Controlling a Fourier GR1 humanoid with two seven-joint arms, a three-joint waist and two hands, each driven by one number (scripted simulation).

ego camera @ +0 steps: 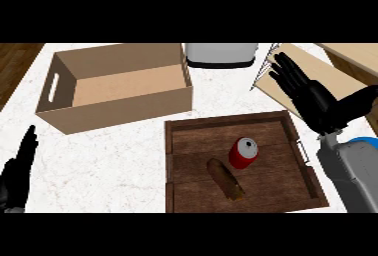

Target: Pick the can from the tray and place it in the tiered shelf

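The robot's right hand (pixel 322 101) shows at the upper right of the frame. It is black, with straight, spread fingers, and it holds nothing. It hovers over the lower edge of the tiered shelf of pale wood and thin wire (pixel 314 60), well apart from the can.

Below and to its left, at centre right of the frame, lies a dark brown wooden tray with raised rims (pixel 221 123). The red can with a silver top (pixel 245 153) stands in the middle of the tray, just beside the upper end of a long brown loaf-like object (pixel 226 180).

The can looks upright. Its silver lid faces up toward the viewer, so its long axis runs vertically, off the tray floor.

The step in hand appears to be the reach. To do it well, the hand should probably come down on the can's right side and curl round the red wall from the side. It should keep clear of the loaf and the tray's right rim.

A tan cardboard box (pixel 111 113) sits at the upper left. The left hand (pixel 16 172) rests at the lower left edge, fingers straight.
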